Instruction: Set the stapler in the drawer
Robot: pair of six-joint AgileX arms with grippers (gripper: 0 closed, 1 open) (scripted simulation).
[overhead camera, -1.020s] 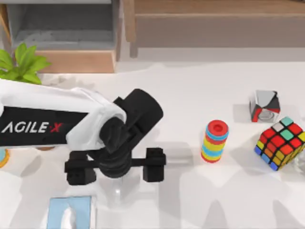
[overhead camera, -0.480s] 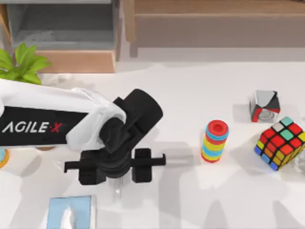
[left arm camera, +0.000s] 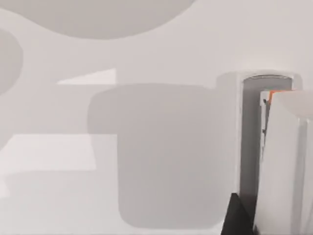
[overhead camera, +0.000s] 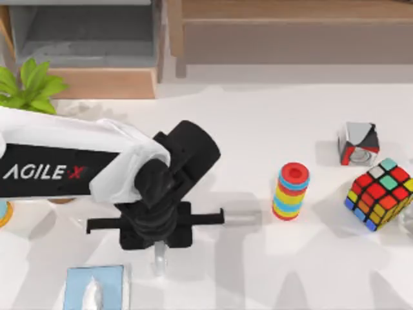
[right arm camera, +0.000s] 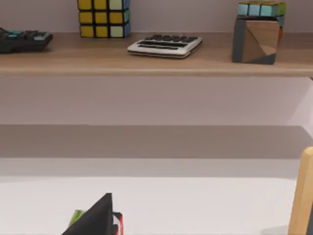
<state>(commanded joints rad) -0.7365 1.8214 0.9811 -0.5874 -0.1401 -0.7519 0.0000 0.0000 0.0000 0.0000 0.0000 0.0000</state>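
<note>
The drawer sits open at about 11 o'clock on the table, with its grey floor bare and its tan front panel facing the arm. Nothing lies inside it yet, so the main job is not done.

The left gripper is low over the table at about 7 o'clock, with its 2 black fingers pulled in close together. The stapler is a pale, glassy bar. It pokes out just under the gripper, toward 6 o'clock, so the fingers look closed on it. The grab looks done or almost done.

What is left, I think: lift the stapler, carry it up toward 11 o'clock, and put it down in the drawer.

The tissue box lies just beside it, at 7 o'clock.
</note>
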